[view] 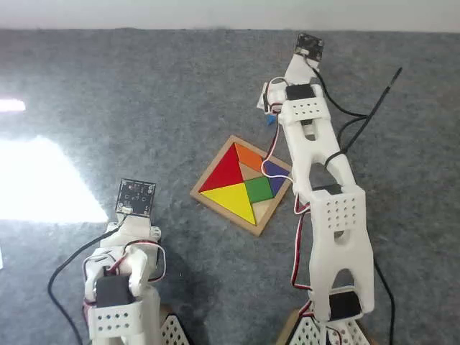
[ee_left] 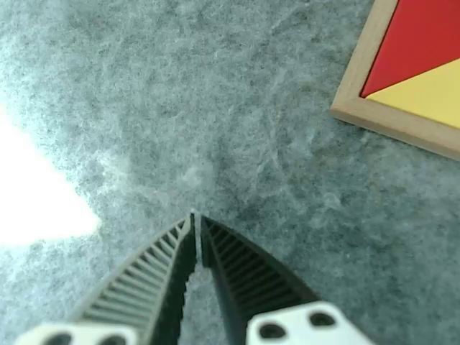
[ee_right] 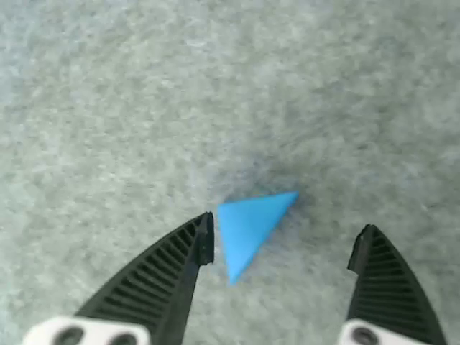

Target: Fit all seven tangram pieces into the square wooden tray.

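Right hand (ee_right: 286, 241), fingers apart, straddles the blue triangle (ee_right: 250, 223), which lies just beside one finger; closing off-centre could spin it free. Left hand (ee_left: 195, 224) is pinched together, empty

Bench: dark grey fibrous felt covering (view: 108, 86), mottled, matted texture, spans the whole work area. The fibres lie in loose swirls, seen close in both wrist views.

Large bright patch of glare (view: 43, 180) on the felt at the left, roughly wedge-shaped, washed out to white. It reaches the left edge. The same patch shows in the left wrist view, with a soft edge.

Smaller streak of glare (view: 11, 106) farther back, also at the left edge.

Pale off-white band (view: 144, 13) runs along the far side beyond the felt. Surface not identifiable.
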